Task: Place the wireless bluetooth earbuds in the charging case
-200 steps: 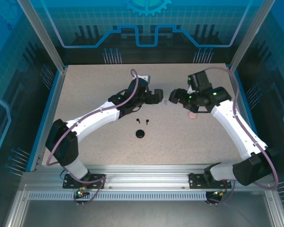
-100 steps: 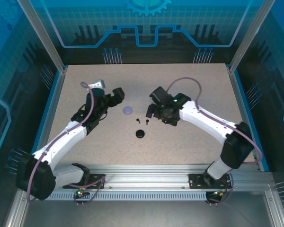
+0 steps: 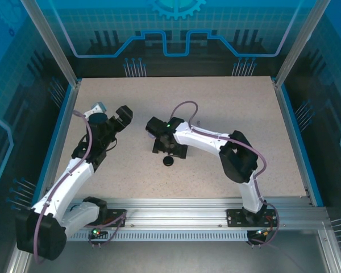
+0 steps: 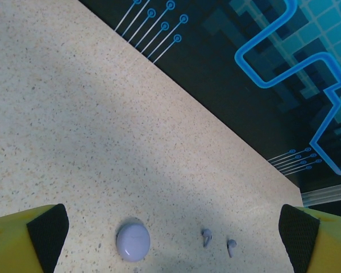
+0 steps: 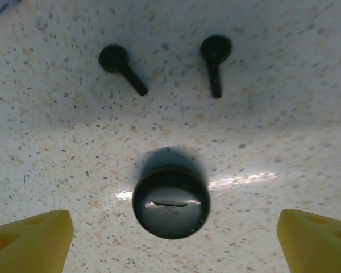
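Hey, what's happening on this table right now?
Earbuds are to go into their charging cases, and nothing is held at this point. The right gripper hovers open over the black case, with two black earbuds lying loose beyond it. The left gripper, also open, faces the lavender case and two loose lavender earbuds.

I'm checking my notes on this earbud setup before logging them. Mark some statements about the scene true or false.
1. Two black stemmed earbuds lie on the speckled table, outside the round black case. True.
2. The right gripper is clamped on that case. False: its fingers stand wide apart, gripping nothing.
3. A round lavender case lies beside two lavender earbuds. True.
4. The left gripper holds an earbud. False: it is open and empty.
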`<action>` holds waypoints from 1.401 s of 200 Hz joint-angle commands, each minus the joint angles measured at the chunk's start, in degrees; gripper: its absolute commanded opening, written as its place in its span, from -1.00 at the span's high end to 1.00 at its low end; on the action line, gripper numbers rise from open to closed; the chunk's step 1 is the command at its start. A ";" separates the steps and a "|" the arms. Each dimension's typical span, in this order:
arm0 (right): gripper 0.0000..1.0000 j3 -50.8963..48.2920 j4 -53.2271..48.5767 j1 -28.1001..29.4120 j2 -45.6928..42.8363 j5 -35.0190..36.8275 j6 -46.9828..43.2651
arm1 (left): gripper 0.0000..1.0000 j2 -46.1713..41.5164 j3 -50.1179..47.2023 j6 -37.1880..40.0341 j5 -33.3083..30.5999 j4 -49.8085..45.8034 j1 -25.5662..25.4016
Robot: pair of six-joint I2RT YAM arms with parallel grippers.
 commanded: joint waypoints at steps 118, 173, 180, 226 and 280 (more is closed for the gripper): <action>-0.47 1.58 -0.79 0.41 7.27 -3.62 1.08 | -0.98 -1.27 0.81 1.51 7.80 -1.77 1.03; -0.36 0.72 0.12 -0.05 7.78 -4.45 0.45 | -0.98 -0.75 0.98 1.25 8.26 -0.95 1.06; -0.36 0.73 0.11 -0.04 7.86 -4.52 0.46 | -0.97 -0.60 0.96 1.30 8.29 -0.83 1.03; -0.36 1.44 -0.49 -0.16 9.22 -4.70 -0.16 | -0.97 -0.39 0.97 1.20 8.42 -0.56 1.03; -0.30 3.12 -2.16 -0.37 11.11 -4.34 -0.68 | -0.98 -0.52 1.49 1.29 8.54 -0.56 1.07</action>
